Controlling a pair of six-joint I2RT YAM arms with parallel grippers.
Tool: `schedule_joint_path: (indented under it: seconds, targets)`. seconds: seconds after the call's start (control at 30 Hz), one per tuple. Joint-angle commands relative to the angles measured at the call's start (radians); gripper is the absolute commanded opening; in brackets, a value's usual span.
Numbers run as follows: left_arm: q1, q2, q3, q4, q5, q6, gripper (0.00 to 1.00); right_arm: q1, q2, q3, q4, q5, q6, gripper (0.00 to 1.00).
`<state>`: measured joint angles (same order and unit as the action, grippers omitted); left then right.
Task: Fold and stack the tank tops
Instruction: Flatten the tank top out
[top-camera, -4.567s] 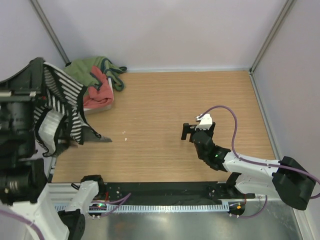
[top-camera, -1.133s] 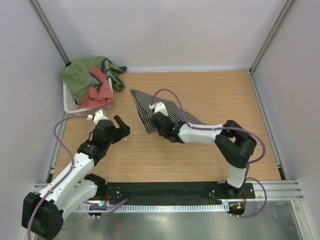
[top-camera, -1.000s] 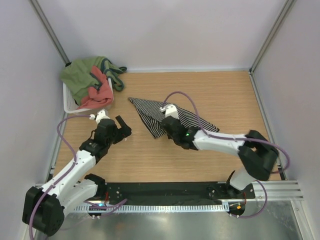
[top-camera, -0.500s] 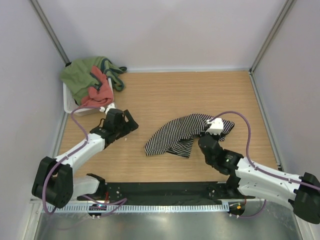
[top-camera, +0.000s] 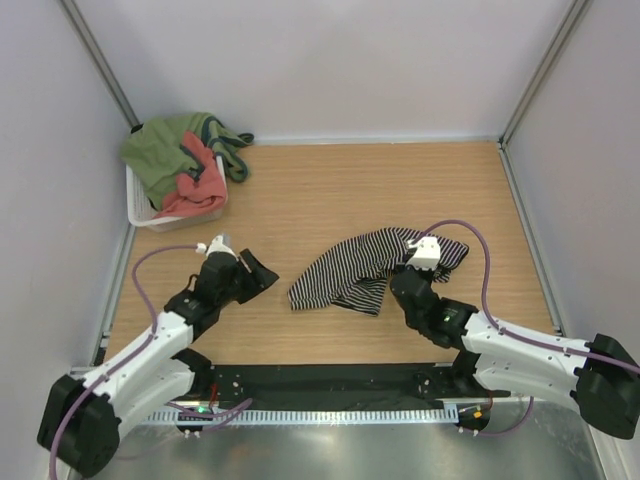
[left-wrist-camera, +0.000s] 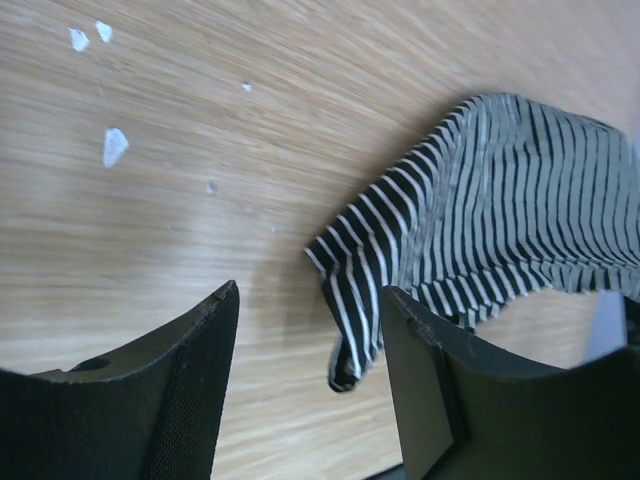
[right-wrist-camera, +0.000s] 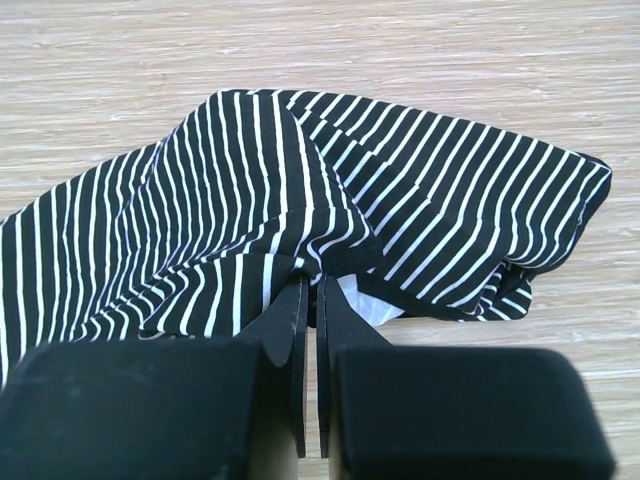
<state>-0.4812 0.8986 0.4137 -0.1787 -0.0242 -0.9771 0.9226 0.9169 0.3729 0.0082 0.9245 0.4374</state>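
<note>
Left gripper (left-wrist-camera: 305, 298) is reaching toward the striped top, jaws partly open, gripping nothing. Right gripper (right-wrist-camera: 310, 300) is pinching the striped top (top-camera: 350, 268), lying crumpled mid-table (top-camera: 400, 180). Salmon top (top-camera: 197, 186) is sitting in the basket (top-camera: 139, 212).

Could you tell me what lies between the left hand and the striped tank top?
Nothing but bare table between left hand and striped tank top, per the top view.

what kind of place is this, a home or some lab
Probably a robot test cell, not a home: a wooden table boxed in by plain panels, with two arms bolted at its near edge.
</note>
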Motion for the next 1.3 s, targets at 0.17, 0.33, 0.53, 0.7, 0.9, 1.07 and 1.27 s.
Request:
schedule_joint_path:
  seconds: [0.17, 0.33, 0.53, 0.7, 0.9, 1.07, 1.27]
  targets:
    - [-0.071, -0.167, -0.03, -0.042, 0.058, -0.136, 0.54, 0.001, 0.011, 0.014, 0.079, 0.023, 0.029, 0.02]
    - [-0.149, -0.061, 0.028, -0.048, 0.035, -0.146, 0.47, 0.001, 0.007, 0.011, 0.079, 0.027, 0.03, 0.02]
    - [-0.198, 0.043, 0.065, -0.045, 0.004, -0.141, 0.42, 0.001, -0.001, 0.008, 0.078, 0.031, 0.032, 0.04]
    - [-0.221, 0.034, 0.056, -0.042, -0.022, -0.149, 0.38, 0.001, -0.001, 0.008, 0.075, 0.031, 0.034, 0.05]
    - [-0.231, 0.071, 0.065, -0.03, -0.016, -0.153, 0.38, -0.001, -0.009, 0.006, 0.067, 0.036, 0.04, 0.05]
    - [-0.241, 0.103, 0.086, -0.016, -0.016, -0.147, 0.36, 0.001, -0.027, -0.005, 0.068, 0.034, 0.041, 0.05]
    - [-0.254, 0.152, 0.102, 0.004, -0.014, -0.144, 0.32, 0.001, -0.032, -0.005, 0.067, 0.034, 0.041, 0.06]
